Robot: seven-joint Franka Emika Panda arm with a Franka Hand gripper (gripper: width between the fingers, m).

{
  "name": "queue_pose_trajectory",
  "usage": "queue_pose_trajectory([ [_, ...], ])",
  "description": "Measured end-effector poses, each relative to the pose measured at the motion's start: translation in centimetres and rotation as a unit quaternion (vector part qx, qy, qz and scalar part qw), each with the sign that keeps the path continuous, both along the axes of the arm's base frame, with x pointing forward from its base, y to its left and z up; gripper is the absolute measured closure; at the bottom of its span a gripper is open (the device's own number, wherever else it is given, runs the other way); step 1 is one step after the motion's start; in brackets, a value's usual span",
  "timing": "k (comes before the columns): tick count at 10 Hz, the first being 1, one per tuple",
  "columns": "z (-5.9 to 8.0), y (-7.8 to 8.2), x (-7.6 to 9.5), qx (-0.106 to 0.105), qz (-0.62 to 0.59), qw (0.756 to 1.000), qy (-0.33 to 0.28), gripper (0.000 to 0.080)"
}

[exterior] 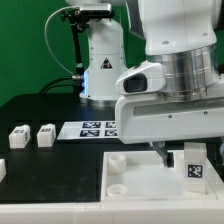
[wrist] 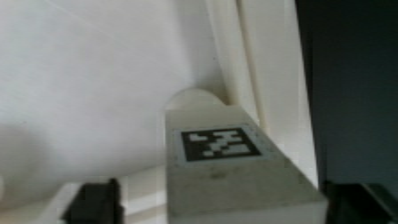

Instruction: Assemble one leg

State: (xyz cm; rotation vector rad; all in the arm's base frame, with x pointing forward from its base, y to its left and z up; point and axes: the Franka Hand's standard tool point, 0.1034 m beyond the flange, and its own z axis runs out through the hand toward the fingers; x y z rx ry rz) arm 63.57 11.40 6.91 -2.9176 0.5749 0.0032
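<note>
Plastic, white and matt, is forming the leg (exterior: 194,166), a blocky post wearing a square black-and-white tag. The gripper (wrist: 217,198) has its dark fingers (wrist: 93,200) open around it, just beside the raised rim of the shallow tray (exterior: 130,170). A round socket (exterior: 119,186) is showing in one tray corner. One spare leg (exterior: 19,137) and a second spare leg (exterior: 45,134) are standing on the black table (exterior: 40,108), well apart from the tray, near the marker board (exterior: 95,128)

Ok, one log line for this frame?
gripper: open around leg | leg: upright, over tray near rim | two other legs: on table, apart
</note>
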Motion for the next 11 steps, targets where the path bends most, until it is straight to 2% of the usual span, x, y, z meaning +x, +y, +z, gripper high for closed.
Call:
queue_pose_trajectory([
  [1, 0.01, 0.2, -0.03, 0.005, -0.046, 0.999, 0.008, 0.0399],
  [2, -0.05, 0.18, -0.09, 0.008, -0.074, 0.997, 0.014, 0.0505],
  [4, 0.05, 0.15, 0.07, 0.021, -0.256, 0.965, 0.045, 0.0505],
  [5, 0.05, 0.21, 0.07, 0.022, -0.305, 0.951, 0.053, 0.0505],
  [7, -0.24, 0.57, 0.15, 0.058, -0.513, 0.852, 0.089, 0.0505],
  [8, -0.24, 0.61, 0.15, 0.061, -0.523, 0.845, 0.092, 0.0506],
  [9, -0.26, 0.64, 0.1, 0.06, -0.512, 0.852, 0.091, 0.0506],
  [10, -0.28, 0.65, 0.06, 0.059, -0.499, 0.86, 0.089, 0.0506],
  [11, -0.29, 0.59, -0.02, 0.054, -0.465, 0.88, 0.083, 0.05],
])
